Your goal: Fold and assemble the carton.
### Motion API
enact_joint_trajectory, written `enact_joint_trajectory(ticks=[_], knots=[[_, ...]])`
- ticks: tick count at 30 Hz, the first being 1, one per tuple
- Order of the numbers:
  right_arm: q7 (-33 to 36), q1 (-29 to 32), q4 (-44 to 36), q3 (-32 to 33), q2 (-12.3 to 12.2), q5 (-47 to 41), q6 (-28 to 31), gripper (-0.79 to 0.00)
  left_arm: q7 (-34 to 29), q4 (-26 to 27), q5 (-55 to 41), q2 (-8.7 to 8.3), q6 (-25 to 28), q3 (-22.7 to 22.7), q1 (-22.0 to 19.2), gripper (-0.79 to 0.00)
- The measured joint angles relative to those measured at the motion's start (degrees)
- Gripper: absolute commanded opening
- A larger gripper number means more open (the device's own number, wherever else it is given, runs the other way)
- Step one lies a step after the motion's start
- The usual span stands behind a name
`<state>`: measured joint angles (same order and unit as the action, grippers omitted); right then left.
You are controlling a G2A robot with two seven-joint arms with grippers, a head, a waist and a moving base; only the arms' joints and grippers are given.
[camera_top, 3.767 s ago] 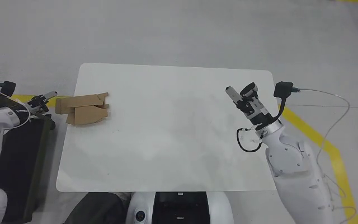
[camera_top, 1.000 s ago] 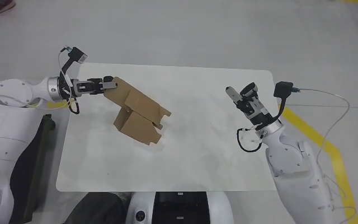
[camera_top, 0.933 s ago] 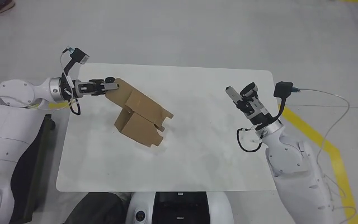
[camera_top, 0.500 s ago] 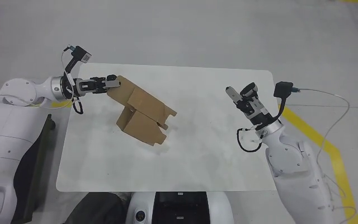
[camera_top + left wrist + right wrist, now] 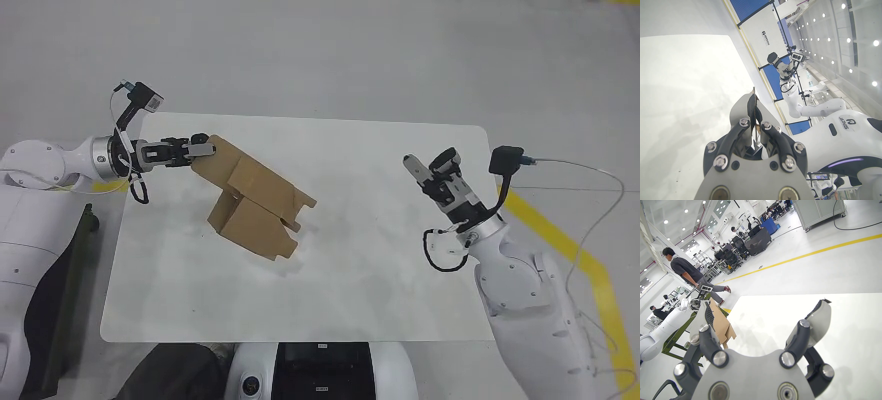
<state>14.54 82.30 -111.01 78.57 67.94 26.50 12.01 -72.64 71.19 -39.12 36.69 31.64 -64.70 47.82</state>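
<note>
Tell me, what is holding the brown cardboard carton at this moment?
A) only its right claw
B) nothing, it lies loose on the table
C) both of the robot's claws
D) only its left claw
D: the left gripper is shut on one edge of the carton, while the right gripper stands open, well apart from it.

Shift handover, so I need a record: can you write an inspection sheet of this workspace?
Surface: white table, faint smudges.
Job's things: brown carton, unassembled, flaps loose, over the table's left side.
Clutter: nothing seen.
Grippers: left gripper shut on the carton's edge; right gripper open, holding nothing, at the table's right edge.
Cables: black cable loop at the right wrist; grey cable trailing away over the floor.
Surroundings: yellow floor line; dark stand left of the table.
</note>
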Motion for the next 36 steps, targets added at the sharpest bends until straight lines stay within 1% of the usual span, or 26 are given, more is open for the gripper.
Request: enact_joint_trajectory(ticks=[6, 11, 20, 23, 31, 35, 36], knots=[[10.05, -0.62, 0.35, -2.69, -0.07, -5.20, -0.67, 0.000, 0.00, 0.00, 0.00, 0.00, 0.00, 0.00, 0.00, -0.785], [18.77, -0.55, 1.17, -6.26, -0.06, -11.50, 0.64, 0.000, 0.00, 0.00, 0.00, 0.00, 0.00, 0.00, 0.00, -0.785], [26.12, -0.78, 6.34, -12.47, 0.48, -25.39, 4.93, 0.000, 0.00, 0.00, 0.00, 0.00, 0.00, 0.00, 0.00, -0.785], [26.69, -1.69, 8.64, -14.86, 0.84, -28.06, 7.15, 0.000, 0.00, 0.00, 0.00, 0.00, 0.00, 0.00, 0.00, -0.785], [23.26, -5.39, 14.62, -21.86, 2.38, -29.33, 13.10, 0.000, 0.00, 0.00, 0.00, 0.00, 0.00, 0.00, 0.00, -0.785], [22.32, -7.37, 16.08, -23.05, 2.63, -24.25, 13.85, 0.000, 0.00, 0.00, 0.00, 0.00, 0.00, 0.00, 0.00, -0.785], [22.31, -7.38, 16.07, -23.03, 2.62, -24.11, 13.81, 0.000, 0.00, 0.00, 0.00, 0.00, 0.00, 0.00, 0.00, -0.785]])
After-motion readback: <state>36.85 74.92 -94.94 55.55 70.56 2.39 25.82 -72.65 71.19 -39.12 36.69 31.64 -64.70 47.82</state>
